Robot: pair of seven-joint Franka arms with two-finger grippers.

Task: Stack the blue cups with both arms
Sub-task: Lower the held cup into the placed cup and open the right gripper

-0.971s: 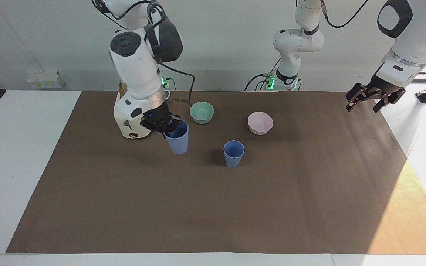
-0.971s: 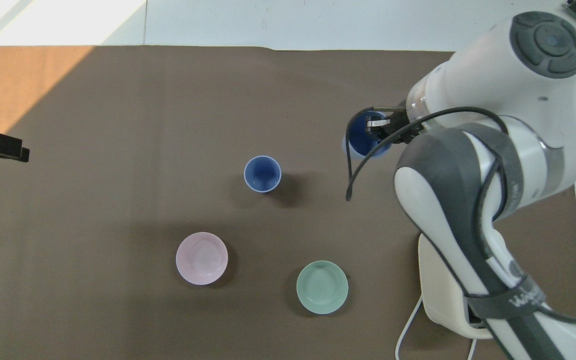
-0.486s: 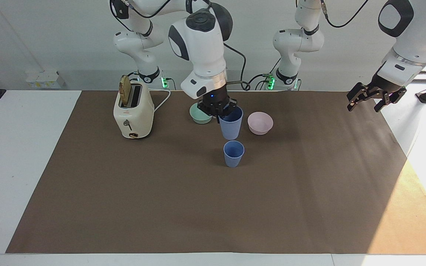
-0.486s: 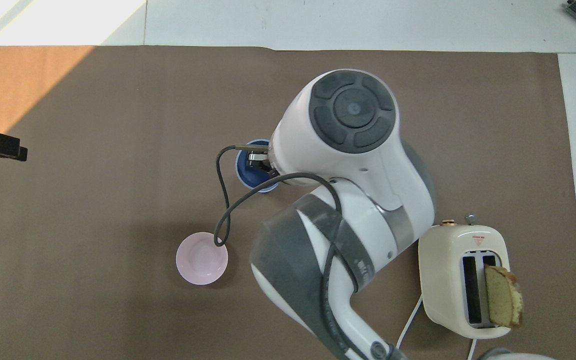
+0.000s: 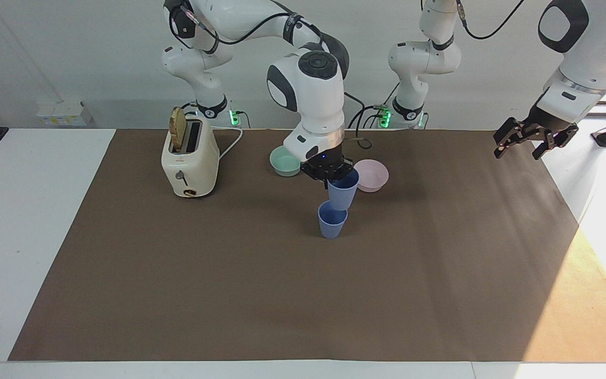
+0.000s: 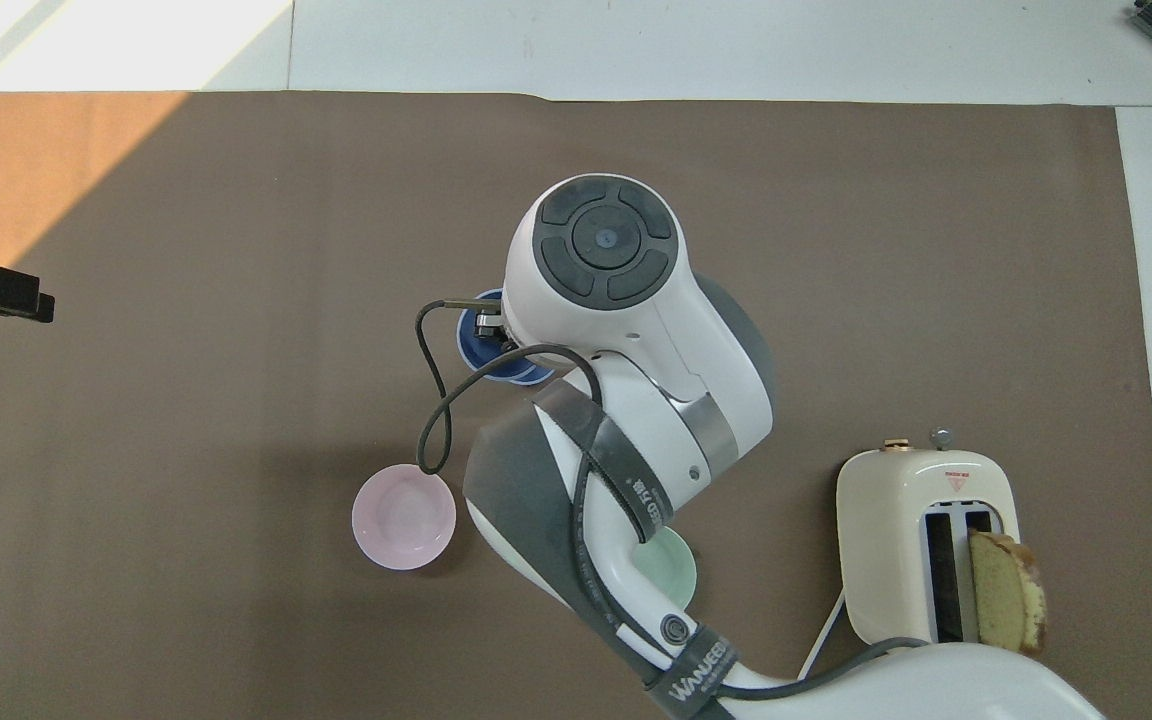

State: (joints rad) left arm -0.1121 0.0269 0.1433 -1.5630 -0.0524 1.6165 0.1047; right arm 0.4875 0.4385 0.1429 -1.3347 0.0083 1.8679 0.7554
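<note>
Blue cups first: one cup [image 5: 332, 221] stands upright on the brown mat [image 5: 229, 295], farther from me than the pink bowl [image 5: 374, 175] and the green bowl [image 5: 283, 160]. My right gripper [image 5: 331, 172] is clamped on the rim of the second cup [image 5: 342, 192], which hangs tilted with its base at the mouth of the standing one. My left gripper [image 5: 532, 138] waits in the air over the mat's edge at the left arm's end, fingers spread. A toaster [image 5: 189, 163] with a slice of bread [image 5: 178, 122] sits toward the right arm's end.
</note>
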